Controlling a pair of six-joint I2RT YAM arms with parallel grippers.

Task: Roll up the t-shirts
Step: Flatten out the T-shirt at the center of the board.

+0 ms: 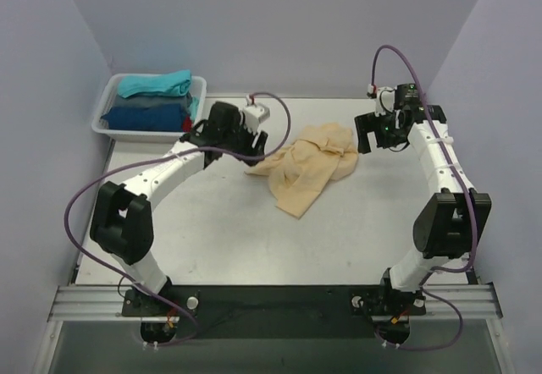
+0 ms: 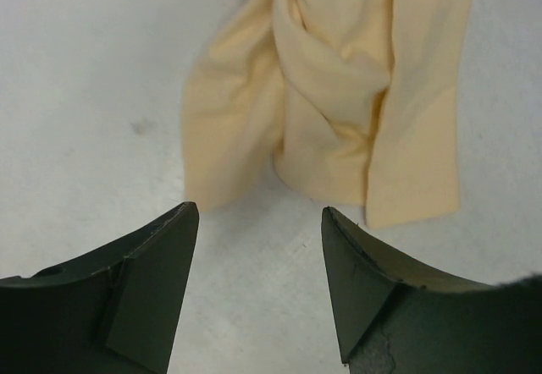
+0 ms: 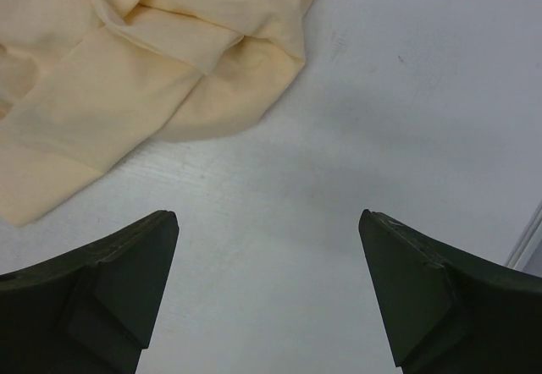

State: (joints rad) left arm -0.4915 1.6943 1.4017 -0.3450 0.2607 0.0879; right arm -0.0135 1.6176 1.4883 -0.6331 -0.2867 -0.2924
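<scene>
one pale tbl, maybe lilac walls

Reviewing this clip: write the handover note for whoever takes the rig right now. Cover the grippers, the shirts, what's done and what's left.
left gripper: open, empty, just short of the beige t-shirt on its left side.
right gripper: open, empty, by the shirt's right side, not touching it.
The beige t-shirt lies crumpled mid-table, neither flattened nor rolled.
teal shirt and dark blue shirt sit stacked with others in the white basket, back left.
Done: no roll visible on the table.
Left: likely spread the beige one flat, roll it, then do the basket's.
</scene>
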